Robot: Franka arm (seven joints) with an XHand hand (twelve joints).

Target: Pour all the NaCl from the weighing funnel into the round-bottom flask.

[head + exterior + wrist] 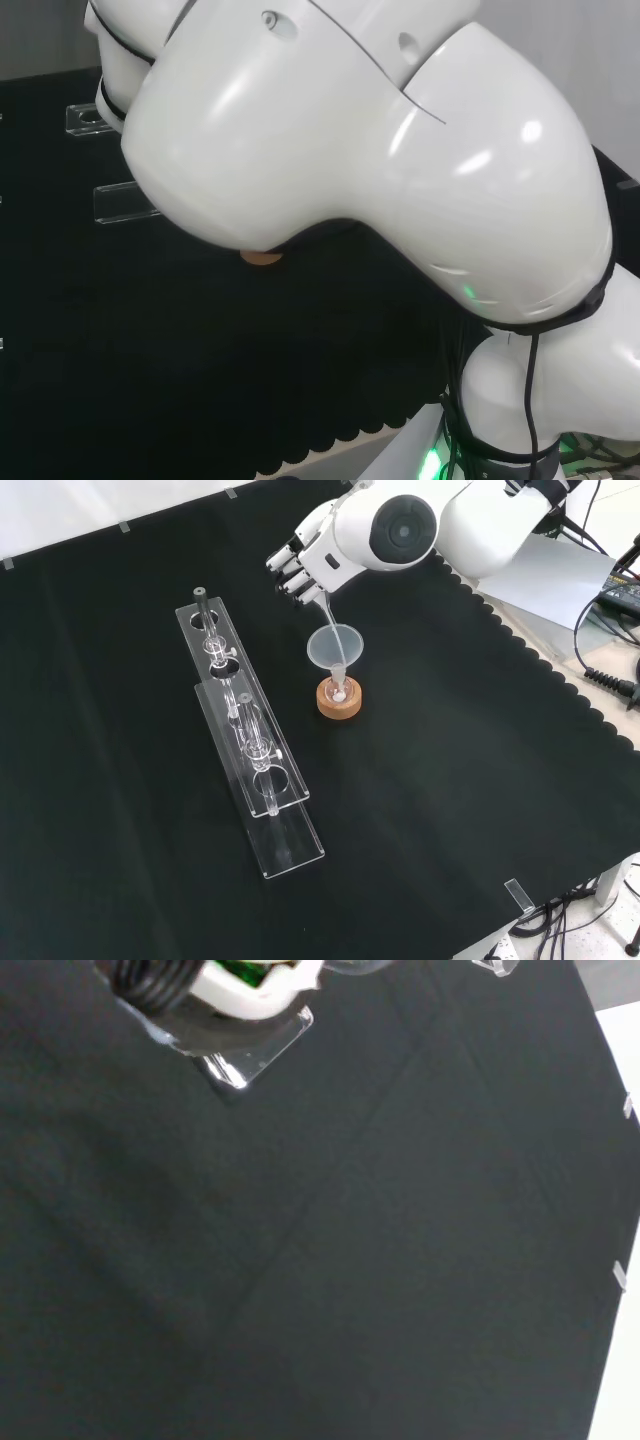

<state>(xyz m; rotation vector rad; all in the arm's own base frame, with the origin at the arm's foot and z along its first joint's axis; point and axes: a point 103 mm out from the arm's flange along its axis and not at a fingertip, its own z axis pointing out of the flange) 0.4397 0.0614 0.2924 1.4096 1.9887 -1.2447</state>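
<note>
Surface: black cloth (pixel 430 780) is covering the bench, lying smooth, its scalloped edge running along the right of the front view.
Surroundings: black cables (pixel 610 675) are trailing off the bench at that view's right edge.
Flask: a clear round-bottom flask (pixel 339 692) is sitting upright in a cork ring (pixel 340 704), white grains lying inside it.
Funnel: a clear plastic cone (pixel 334 647) is standing in the flask's neck.
Weighing funnel: a slim clear piece (pixel 326 605) is slanting down from the hand into the cone.
Hand: the black and white hand (pixel 305 562) is curling its fingers round the weighing funnel's upper end.
Rack: a clear acrylic rack is standing left of the flask, well apart from it.
Obstruction: the white arm link (pixel 360 150) is blocking most of the head view; a sliver of cork is peeking out beneath it.
</note>
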